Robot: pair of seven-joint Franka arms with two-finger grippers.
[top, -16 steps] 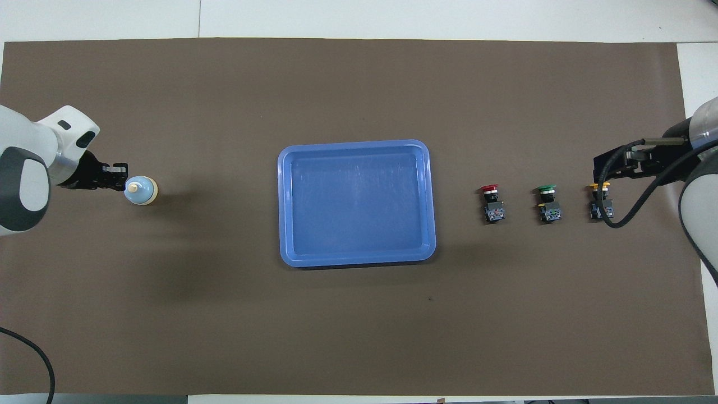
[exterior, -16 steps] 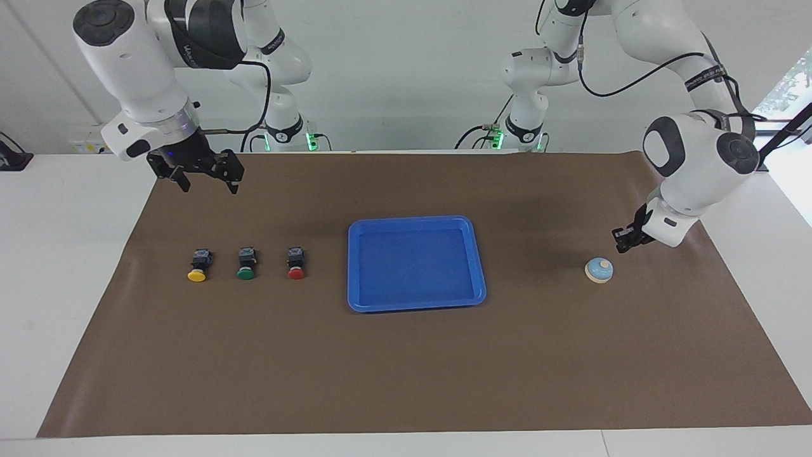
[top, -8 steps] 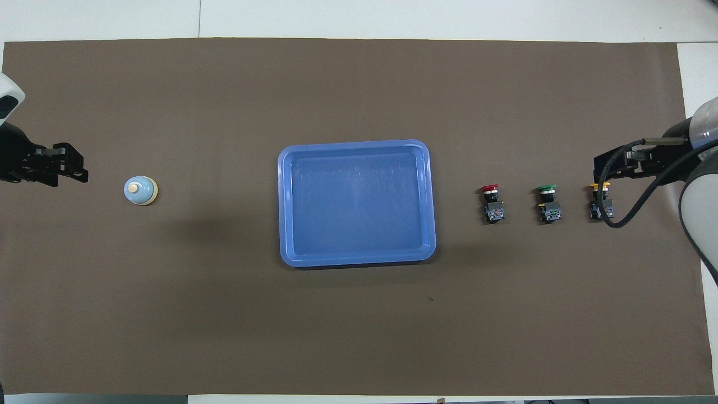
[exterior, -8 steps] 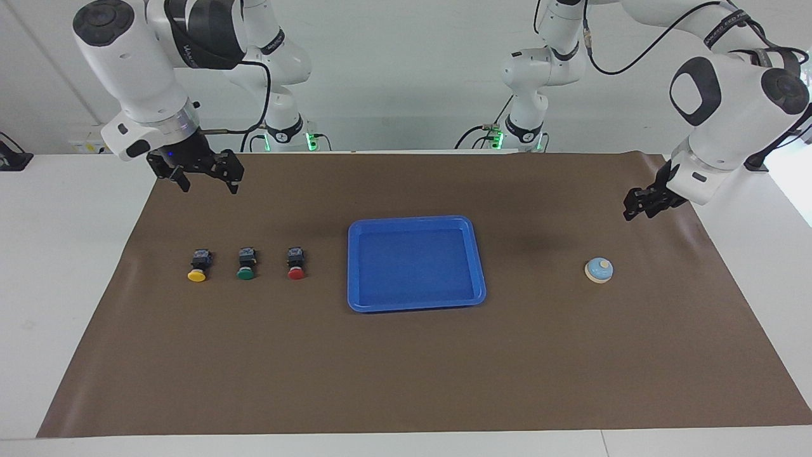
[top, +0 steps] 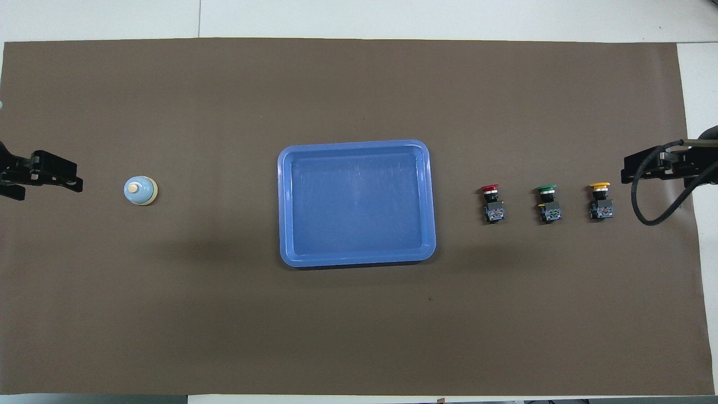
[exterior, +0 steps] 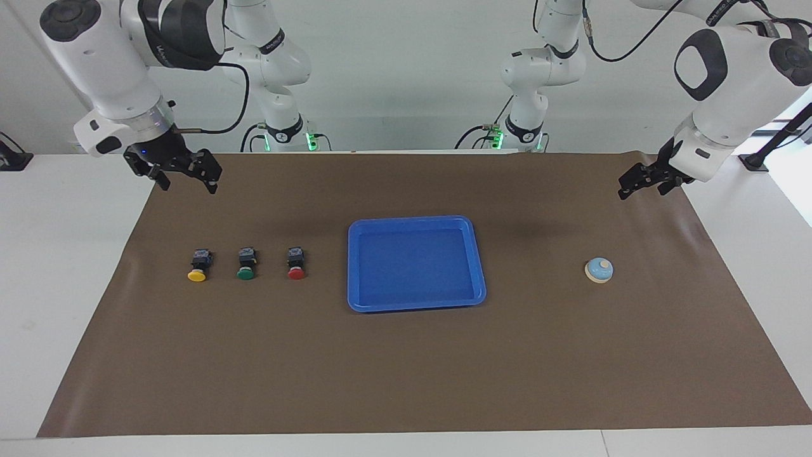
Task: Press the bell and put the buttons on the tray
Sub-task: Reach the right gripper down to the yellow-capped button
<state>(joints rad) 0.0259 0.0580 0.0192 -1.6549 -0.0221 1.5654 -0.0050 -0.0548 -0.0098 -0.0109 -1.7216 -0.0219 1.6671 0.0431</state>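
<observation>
just pale-blue bell [exterior: 599,270], cream knob

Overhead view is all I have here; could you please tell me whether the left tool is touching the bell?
Observer: No. In the facing view the left tool hangs in the air, well clear of the bell, which sits alone on the mat.
Operator: Thank you. And is the right tool down at the yellow button?
Observer: No, the right tool is raised high over the mat at the right arm's end, apart from the yellow button.
Operator: Can you see its fingers?
Observer: Yes, the two fingers stand spread apart with nothing between them.
</observation>
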